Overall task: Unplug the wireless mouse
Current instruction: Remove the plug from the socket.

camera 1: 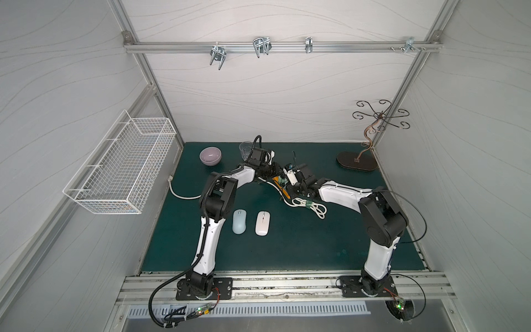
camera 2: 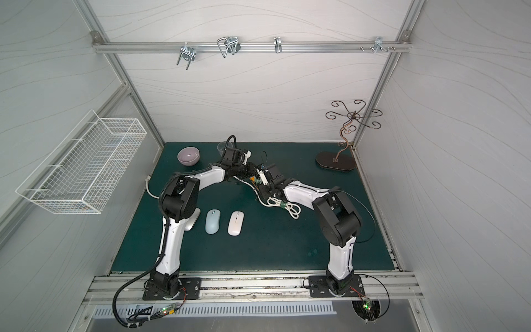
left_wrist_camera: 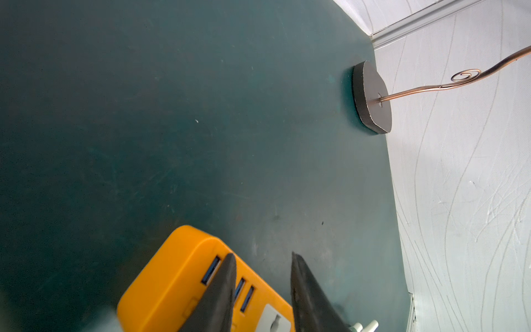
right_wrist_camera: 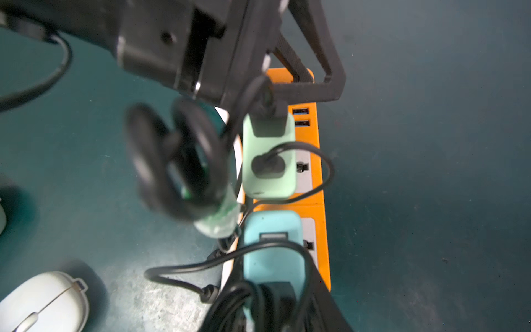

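At the orange power strip (right_wrist_camera: 321,186), your left gripper (left_wrist_camera: 262,254) stands jaws apart; right gripper (right_wrist_camera: 273,290) clamps the blue charger (right_wrist_camera: 267,267). Pull straight up next.

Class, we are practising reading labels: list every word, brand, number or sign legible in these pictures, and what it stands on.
No text can be read anywhere.
The orange power strip, green charger and blue charger: no print shows.
The white mouse and blue mouse: no brand shows.
The clear cup: any marks too small to read.
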